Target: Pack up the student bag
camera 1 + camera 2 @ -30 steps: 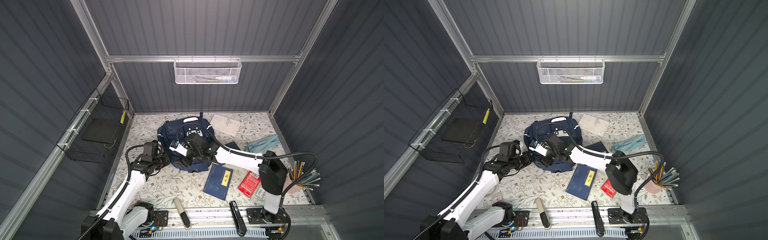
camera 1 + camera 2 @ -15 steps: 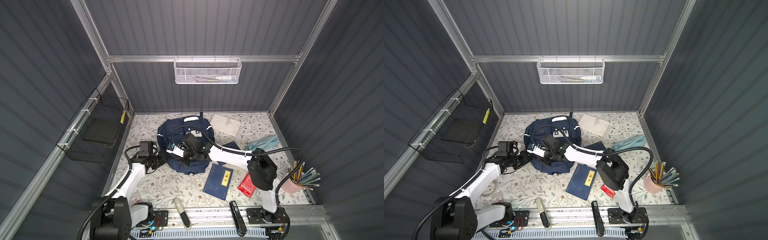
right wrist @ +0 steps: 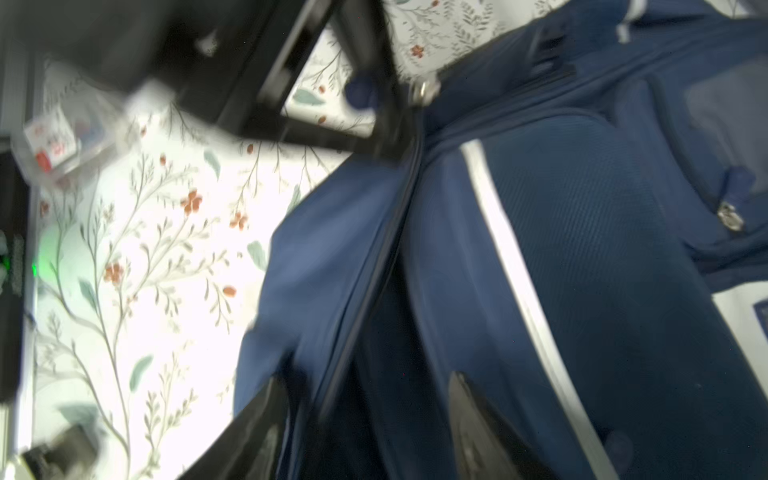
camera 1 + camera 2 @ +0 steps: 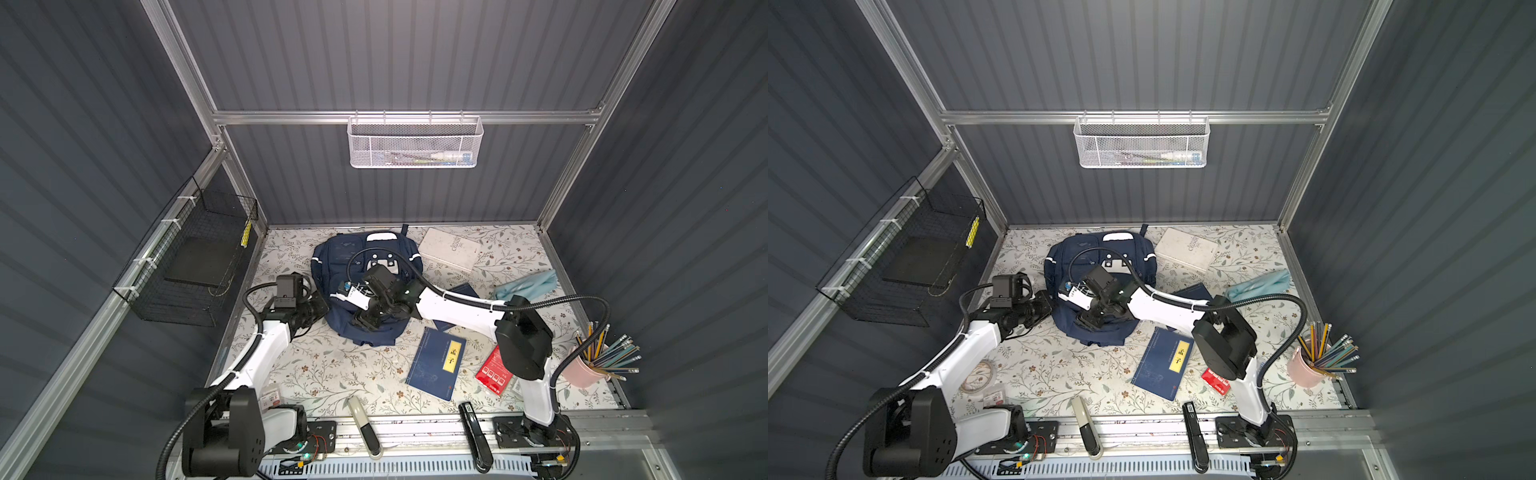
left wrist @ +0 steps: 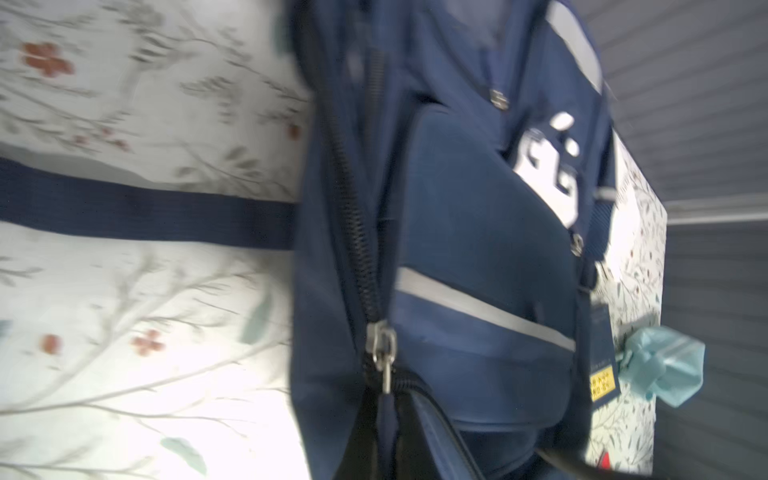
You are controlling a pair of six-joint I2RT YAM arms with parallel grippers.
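Left gripper (image 4: 323, 306) stays pinched shut at the big navy fabric student bag (image 4: 332, 257), which sits on the floral-print table (image 4: 332, 374) in both top views. The right gripper (image 4: 365, 323) has slid closer. Left wrist: it's got the silver zip pull (image 5: 384, 361), zip partly undone. Right wrist: jaws apart over the seam, so I'd say still unzipping, nothing packed.

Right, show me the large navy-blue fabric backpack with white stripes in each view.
In a top view: backpack lies mid-table, toward the back wall.
In a top view: backpack, same spot.
Left wrist: close up, its zip showing.
Right wrist: close up, fills over half the picture.
Shared landmark: floral tablecloth beside it.
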